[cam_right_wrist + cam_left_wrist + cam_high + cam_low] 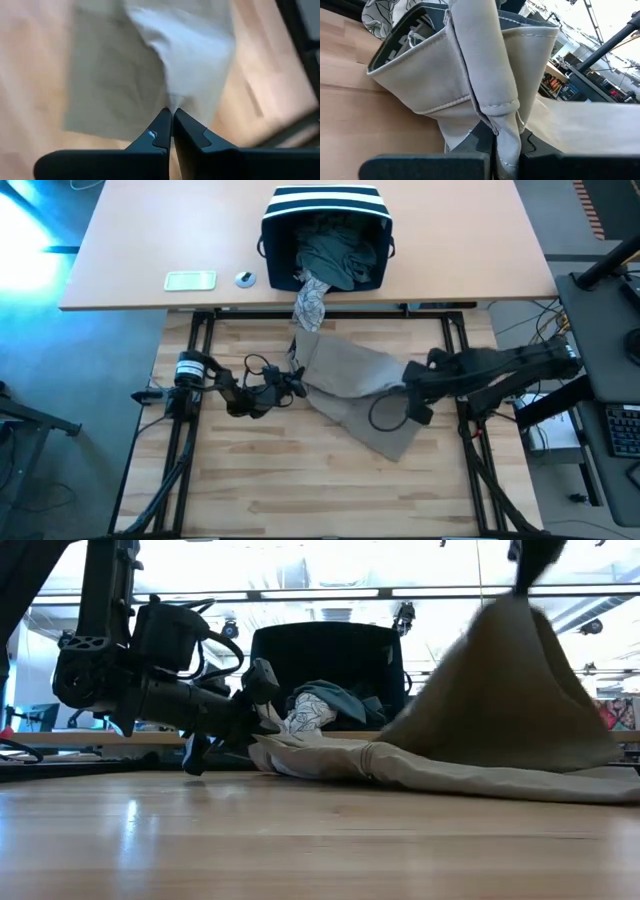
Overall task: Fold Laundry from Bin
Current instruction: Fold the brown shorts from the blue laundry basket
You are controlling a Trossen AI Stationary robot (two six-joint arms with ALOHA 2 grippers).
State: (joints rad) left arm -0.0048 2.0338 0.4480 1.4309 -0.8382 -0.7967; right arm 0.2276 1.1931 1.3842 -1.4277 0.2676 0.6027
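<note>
Looking straight down, I see my left gripper at the left edge of the tan garment, which lies spread on the wooden table, and my right gripper at the cloth's right side. Behind them the bin stands on the far tabletop, tipped toward me, with a teal-green garment inside and a grey-white patterned garment spilling over its rim toward the tan one.

From table height, the tan garment rises to a peak where my right gripper lifts it, the rest trailing on the wood; my left gripper sits low at its other end, in front of the bin.

My left wrist camera shows my jaws closed tight on a bunched hem of the tan cloth.

My right wrist camera is blurred, but my jaws seem pinched together on a fold of it, the cloth hanging below.
</note>
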